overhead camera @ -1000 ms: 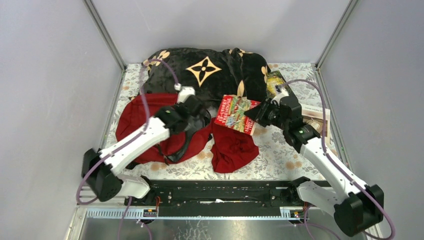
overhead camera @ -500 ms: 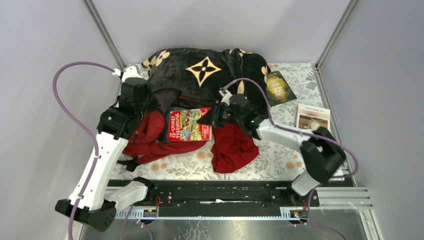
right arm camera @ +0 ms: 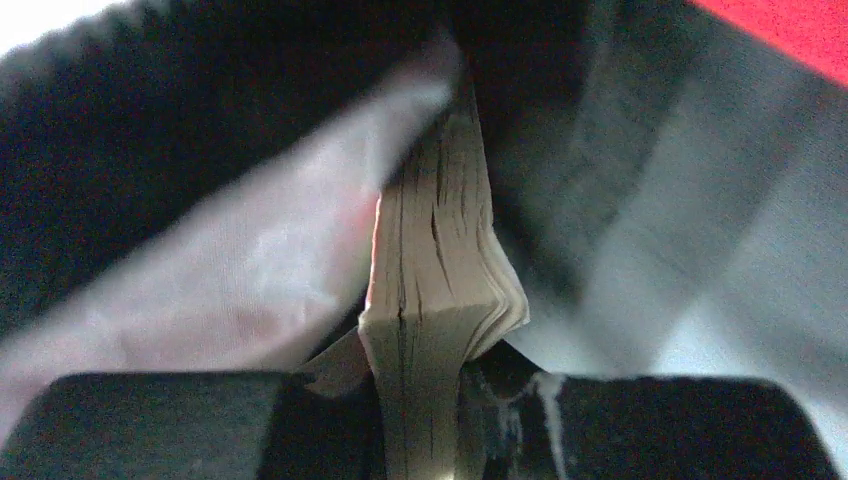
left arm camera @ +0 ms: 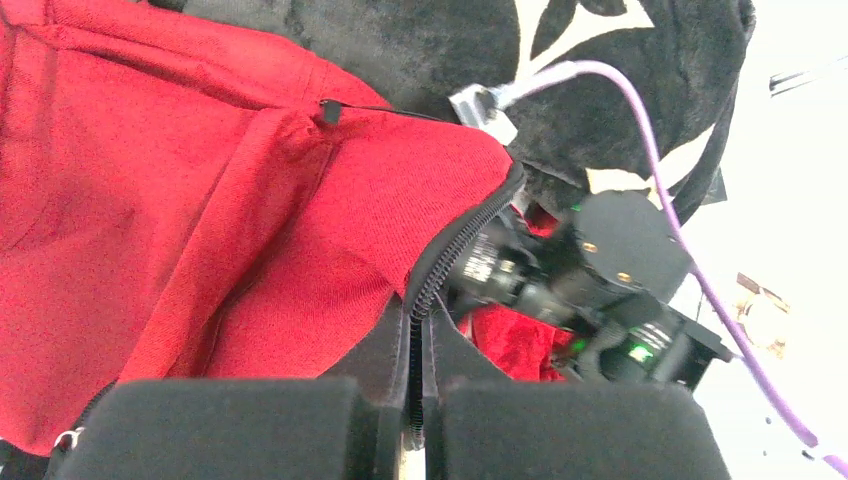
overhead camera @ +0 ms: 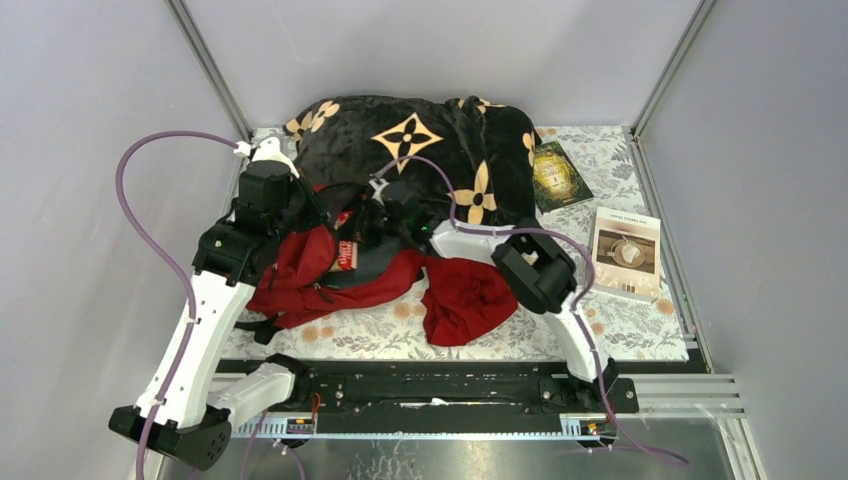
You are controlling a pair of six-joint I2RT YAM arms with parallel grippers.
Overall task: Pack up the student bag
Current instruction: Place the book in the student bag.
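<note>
The student bag (overhead camera: 300, 280), a red backpack with black zipper lines, lies left of centre on the table. My left gripper (overhead camera: 303, 215) is shut on the zipper edge (left arm camera: 415, 330) of the bag's opening and holds that edge raised; red fabric (left arm camera: 200, 200) fills its view. My right gripper (overhead camera: 364, 232) reaches into the opening, shut on a colourful paperback book (overhead camera: 347, 253). The book's cream page edge (right arm camera: 430, 300) stands between the right fingers, with the bag's pale lining around it. Most of the book is hidden inside the bag.
A black plush blanket with tan flowers (overhead camera: 410, 140) lies behind the bag. A dark-red cloth (overhead camera: 465, 295) is crumpled at the centre front. A green book (overhead camera: 558, 175) and a white book (overhead camera: 625, 250) lie at the right on the floral table cover.
My right arm has swung left, carrying the paperback from the table's middle into the bag's opening. The left gripper has lifted the zipper edge and now holds it still.
</note>
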